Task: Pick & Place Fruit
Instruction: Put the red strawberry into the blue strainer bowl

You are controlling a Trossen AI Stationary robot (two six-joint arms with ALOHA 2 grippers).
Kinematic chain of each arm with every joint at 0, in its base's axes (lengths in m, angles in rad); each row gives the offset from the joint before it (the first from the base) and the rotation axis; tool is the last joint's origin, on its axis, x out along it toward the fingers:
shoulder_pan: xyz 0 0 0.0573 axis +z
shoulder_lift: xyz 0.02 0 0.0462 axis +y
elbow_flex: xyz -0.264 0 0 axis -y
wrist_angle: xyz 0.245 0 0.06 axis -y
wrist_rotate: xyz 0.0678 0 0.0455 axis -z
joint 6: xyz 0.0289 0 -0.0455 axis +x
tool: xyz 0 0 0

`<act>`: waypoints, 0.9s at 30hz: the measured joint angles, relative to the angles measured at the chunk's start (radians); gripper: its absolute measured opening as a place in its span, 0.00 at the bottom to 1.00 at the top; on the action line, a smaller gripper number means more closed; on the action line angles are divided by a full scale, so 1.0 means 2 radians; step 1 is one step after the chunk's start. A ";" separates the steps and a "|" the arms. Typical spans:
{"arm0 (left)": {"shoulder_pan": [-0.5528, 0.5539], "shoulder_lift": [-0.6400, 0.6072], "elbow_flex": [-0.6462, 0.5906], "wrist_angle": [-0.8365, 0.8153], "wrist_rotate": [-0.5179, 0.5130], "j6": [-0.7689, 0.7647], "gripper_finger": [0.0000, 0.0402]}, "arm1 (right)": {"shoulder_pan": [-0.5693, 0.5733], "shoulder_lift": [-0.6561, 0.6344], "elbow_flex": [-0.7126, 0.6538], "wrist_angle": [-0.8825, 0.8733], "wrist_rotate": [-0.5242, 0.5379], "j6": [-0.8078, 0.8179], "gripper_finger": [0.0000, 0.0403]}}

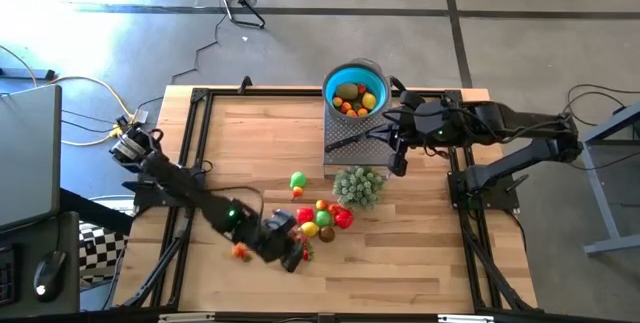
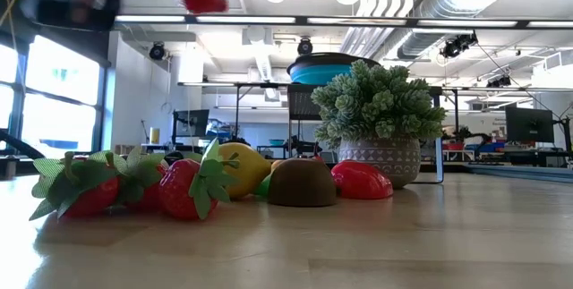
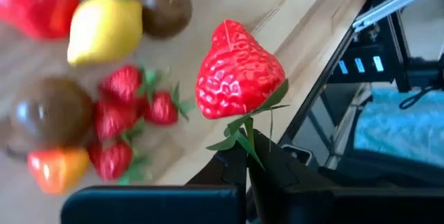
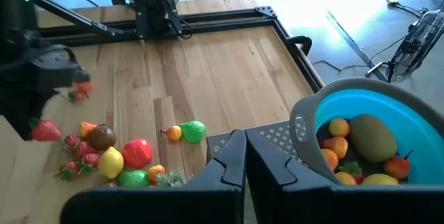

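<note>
Overhead camera first: my left gripper (image 1: 293,253) sits over the near edge of the desk (image 1: 250,143), just beside the heap of toy fruit (image 1: 322,217), while the right gripper (image 1: 397,153) hangs near the blue bowl (image 1: 355,90), which already holds several pieces. A pale green bushy plant (image 1: 358,185) stands between heap and bowl, and a green pear (image 1: 298,179) lies apart from the heap.

From desk level I see strawberries (image 2: 134,186), a lemon (image 2: 238,167) and a brown fruit (image 2: 303,182) lying in front of the potted plant.

My left wrist camera shows a red strawberry (image 3: 237,71) pinched by its green leaves between the left jaws, lifted above the heap.

On the right wrist camera the right jaws are pressed together with nothing between them, beside the bowl.
</note>
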 joint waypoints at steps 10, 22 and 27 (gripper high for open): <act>0.105 -0.012 0.001 0.049 0.054 0.166 0.00 | 0.000 -0.021 0.000 -0.005 0.010 -0.009 0.00; 0.245 -0.029 0.086 0.055 0.106 0.366 0.00 | 0.000 -0.038 0.000 0.000 0.069 -0.079 0.00; 0.286 -0.029 0.139 0.053 0.106 0.449 0.00 | -0.005 -0.039 0.000 0.000 0.075 -0.089 0.00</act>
